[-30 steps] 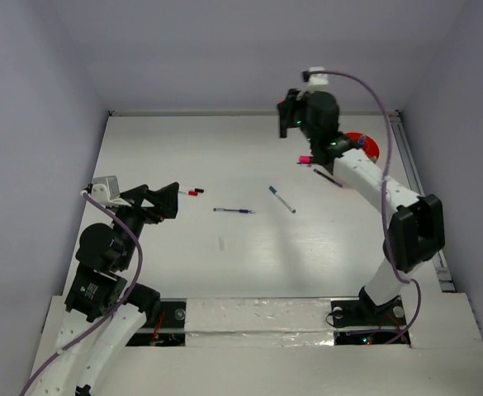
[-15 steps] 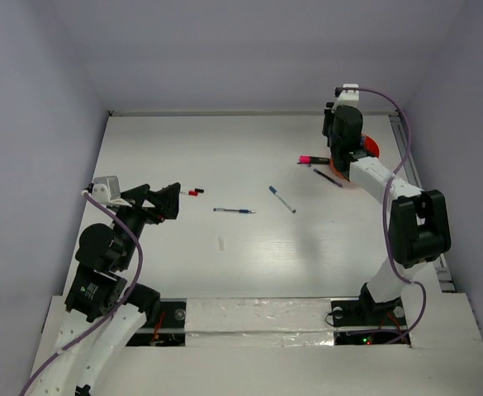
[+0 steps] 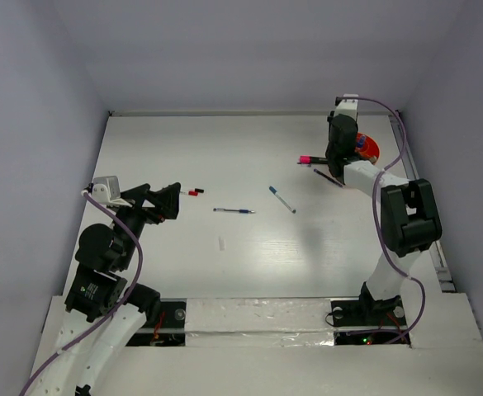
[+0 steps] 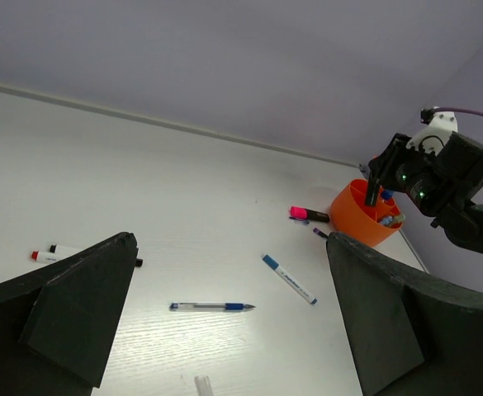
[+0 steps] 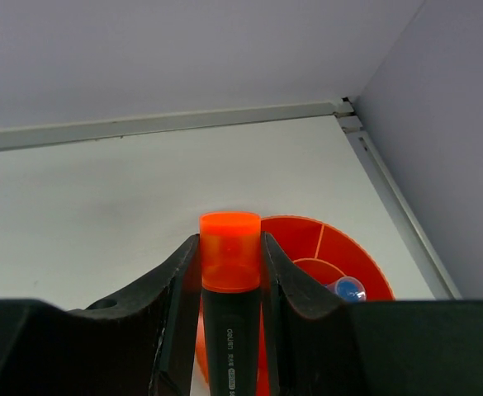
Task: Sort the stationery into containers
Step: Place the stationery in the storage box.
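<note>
White tabletop [image 3: 224, 148] between lavender walls shows us a job partly done. Our right gripper [image 5: 229, 272] is clamped on an orange-capped marker [image 5: 229, 235], upright over the orange cup [image 5: 324, 247]. Our left gripper [image 4: 230, 239] hangs wide apart, holding nothing. Unsorted, we judge: pink marker [image 3: 307, 159], dark pen [image 3: 328, 177], blue-capped pen [image 3: 281, 199], blue pen [image 3: 233, 211], red-capped marker [image 3: 195, 192]. One blue-capped item [image 5: 348, 289] already sits inside the cup.

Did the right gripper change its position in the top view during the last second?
Yes. The right gripper went rightward in the view: before it was beyond the pink plastic marker, now it is at the round orange plastic cup.
</note>
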